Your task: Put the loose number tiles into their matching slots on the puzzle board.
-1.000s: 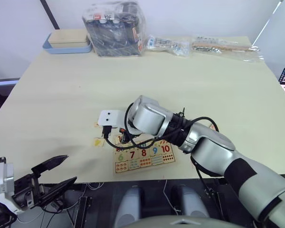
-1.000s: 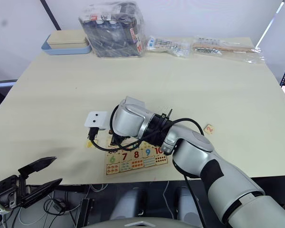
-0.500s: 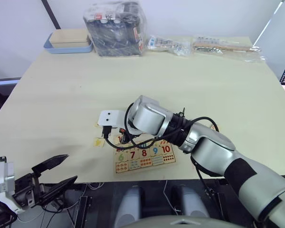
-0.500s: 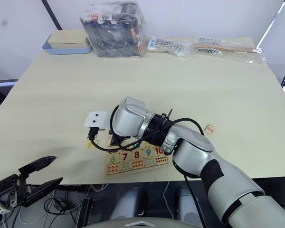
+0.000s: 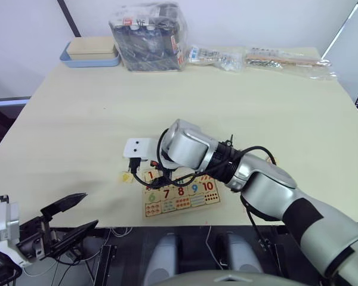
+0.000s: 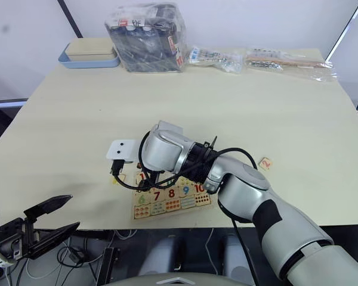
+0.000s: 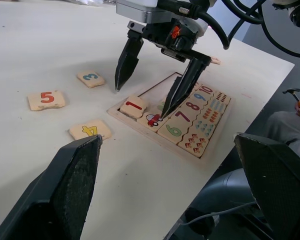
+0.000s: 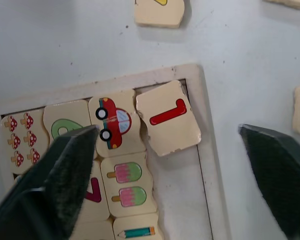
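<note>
Our right pincer point(image 7: 154, 85) hangs spread over the puzzle board point(image 7: 210, 131) near the tabletop point(image 5: 227, 95) edge — tile 1 point(image 8: 168, 118) lies crooked in its corner slot. Tiles 3 point(image 7: 91, 78), 5 point(image 7: 46, 99), 4 point(image 7: 90, 130) lie beside; left pincer point(image 5: 68, 217) spread.

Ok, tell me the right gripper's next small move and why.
Probably nudge the 1 tile square. It lies tilted in the corner slot of the puzzle board, not flush, while the right gripper hangs open over it.
</note>
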{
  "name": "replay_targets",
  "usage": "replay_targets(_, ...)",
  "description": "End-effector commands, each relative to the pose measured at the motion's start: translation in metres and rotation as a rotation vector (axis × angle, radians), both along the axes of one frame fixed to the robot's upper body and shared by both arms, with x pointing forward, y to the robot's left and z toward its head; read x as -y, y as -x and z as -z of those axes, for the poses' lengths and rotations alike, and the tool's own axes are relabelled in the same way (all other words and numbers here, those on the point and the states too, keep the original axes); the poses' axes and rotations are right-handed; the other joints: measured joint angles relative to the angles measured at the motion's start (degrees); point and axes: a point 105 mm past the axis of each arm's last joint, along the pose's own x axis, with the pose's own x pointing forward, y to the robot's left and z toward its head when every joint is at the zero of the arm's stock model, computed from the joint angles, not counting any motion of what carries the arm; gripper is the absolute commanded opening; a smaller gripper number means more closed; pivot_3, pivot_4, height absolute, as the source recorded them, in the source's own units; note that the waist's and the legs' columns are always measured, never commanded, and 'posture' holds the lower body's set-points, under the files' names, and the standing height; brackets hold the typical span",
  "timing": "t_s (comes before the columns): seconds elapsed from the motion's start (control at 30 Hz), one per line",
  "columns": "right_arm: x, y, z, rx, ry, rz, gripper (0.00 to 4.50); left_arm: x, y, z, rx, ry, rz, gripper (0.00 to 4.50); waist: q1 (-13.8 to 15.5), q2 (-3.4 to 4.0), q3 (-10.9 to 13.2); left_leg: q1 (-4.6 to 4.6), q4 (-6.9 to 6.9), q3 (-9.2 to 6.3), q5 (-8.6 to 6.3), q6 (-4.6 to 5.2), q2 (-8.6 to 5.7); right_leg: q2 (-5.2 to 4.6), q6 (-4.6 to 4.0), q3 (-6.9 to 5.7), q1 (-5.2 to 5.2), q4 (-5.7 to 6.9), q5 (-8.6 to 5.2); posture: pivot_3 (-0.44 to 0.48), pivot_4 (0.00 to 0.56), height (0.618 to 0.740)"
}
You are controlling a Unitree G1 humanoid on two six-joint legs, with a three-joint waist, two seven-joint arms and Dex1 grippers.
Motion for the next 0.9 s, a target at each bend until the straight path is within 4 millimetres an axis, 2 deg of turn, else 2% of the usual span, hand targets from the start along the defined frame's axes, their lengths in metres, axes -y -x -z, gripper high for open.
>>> replay_targets(0.03, -0.007, 0.004, -0.018, 0.009, -0.094, -0.051, 4.48, -0.001, 0.001, -0.008, 0.024, -0.017, -0.003, 4.50, 0.01, 0.00, 0.00, 0.01, 0.01, 0.00, 0.01, -0.01, 0.00, 0.01, 0.00, 0.01, 0.00, 0.01, 0.00, 0.000, 0.150, 0.740)
replay_targets(0.17, -0.007, 0.010, -0.037, -0.030, -0.297, -0.134, 4.48, -0.002, 0.001, -0.008, 0.024, -0.017, -0.007, 4.50, 0.14, -0.02, -0.01, -0.01, 0.02, 0.00, 0.01, -0.01, 0.01, 0.01, 0.01, 0.03, 0.00, 0.00, 0.01, 0.000, 0.150, 0.740)
replay_targets(0.27, -0.002, 0.000, -0.034, 0.046, -0.394, -0.160, 4.48, -0.001, 0.002, -0.008, 0.025, -0.015, -0.011, 4.50, 0.08, -0.03, -0.02, -0.01, 0.01, 0.02, 0.02, -0.01, 0.00, 0.02, 0.01, 0.06, 0.02, -0.01, 0.01, 0.000, 0.150, 0.740)
replay_targets(0.37, -0.005, 0.006, -0.038, -0.030, -0.517, -0.207, 4.48, -0.001, 0.001, -0.007, 0.026, -0.013, -0.012, 4.50, 0.02, -0.03, -0.02, 0.02, 0.02, 0.05, 0.02, -0.01, -0.02, 0.03, 0.01, 0.10, 0.01, 0.01, 0.01, 0.000, 0.150, 0.740)
replay_targets(0.47, -0.006, 0.004, -0.038, -0.060, -0.548, -0.208, 4.48, 0.000, 0.001, -0.007, 0.028, -0.011, -0.013, 4.50, -0.07, -0.03, -0.02, 0.03, 0.02, 0.14, 0.02, -0.01, -0.01, 0.08, 0.01, 0.18, -0.04, 0.06, 0.01, 0.000, 0.150, 0.740)
replay_targets(0.6, -0.004, -0.010, -0.030, -0.027, -0.583, -0.181, 3.30, -0.001, 0.000, -0.007, 0.032, -0.011, -0.016, 4.50, 0.06, -0.03, -0.02, 0.25, 0.00, 0.32, 0.01, 0.00, 0.05, 0.16, 0.00, 0.38, 0.04, 0.12, 0.01, 0.000, 0.150, 0.740)
replay_targets(0.7, -0.003, -0.013, -0.025, -0.025, -0.578, -0.201, 1.75, -0.001, 0.000, -0.007, 0.033, -0.011, -0.017, 4.50, 0.14, -0.04, -0.02, 0.34, 0.00, 0.45, 0.01, 0.02, 0.07, 0.15, 0.01, 0.62, 0.07, 0.12, 0.01, 0.000, 0.150, 0.740)
replay_targets(0.73, -0.003, -0.014, -0.025, -0.029, -0.586, -0.200, 1.37, -0.001, 0.000, -0.007, 0.033, -0.012, -0.018, 4.50, 0.09, -0.03, -0.02, 0.35, 0.00, 0.47, 0.01, 0.02, 0.07, 0.16, 0.01, 0.66, 0.07, 0.11, 0.02, 0.000, 0.150, 0.740)
replay_targets(0.8, -0.002, -0.017, -0.023, -0.023, -0.585, -0.196, 0.21, -0.001, -0.001, -0.007, 0.034, -0.012, -0.019, 4.50, 0.03, -0.04, -0.02, 0.48, -0.04, 0.65, 0.01, 0.02, 0.11, 0.25, 0.01, 0.86, 0.07, 0.12, 0.02, 0.000, 0.150, 0.740)
replay_targets(0.9, -0.001, -0.020, -0.019, -0.016, -0.576, -0.192, 0.08, -0.002, -0.001, -0.007, 0.035, -0.013, -0.020, 4.50, 0.00, -0.04, -0.02, 0.64, -0.14, 0.87, 0.00, 0.02, 0.18, 0.36, -0.01, 1.05, 0.09, 0.12, 0.01, 0.000, 0.150, 0.740)
